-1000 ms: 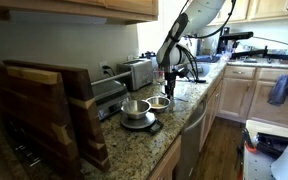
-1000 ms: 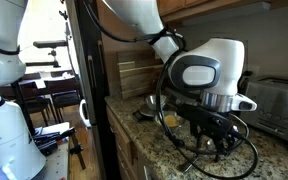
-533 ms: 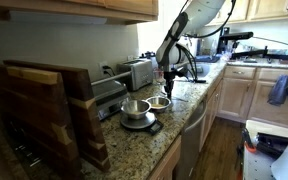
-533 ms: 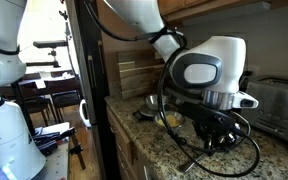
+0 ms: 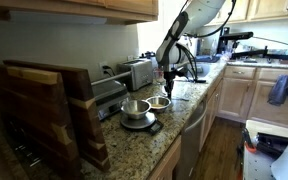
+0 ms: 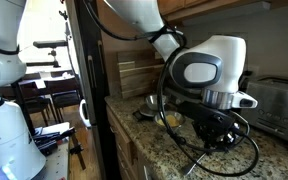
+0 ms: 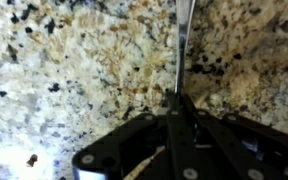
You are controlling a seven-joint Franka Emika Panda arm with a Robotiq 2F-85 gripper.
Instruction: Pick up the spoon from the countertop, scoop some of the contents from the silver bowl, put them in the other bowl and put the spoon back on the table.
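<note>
**A:** In an exterior view?
**B:** The pincer (image 5: pixel 169 88) is low at the tabletop (image 5: pixel 179 125), near the silver bowl (image 5: pixel 134 107).
**A:** In an exterior view closer in?
**B:** Pincer (image 6: pixel 222 140) at the stone, spoon handle showing below it.
**A:** Wrist view?
**B:** Clamped on the spoon (image 7: pixel 184 45) handle, close against the tabletop. Probably the pick-up. Next, lift it level toward the silver bowl.
</note>
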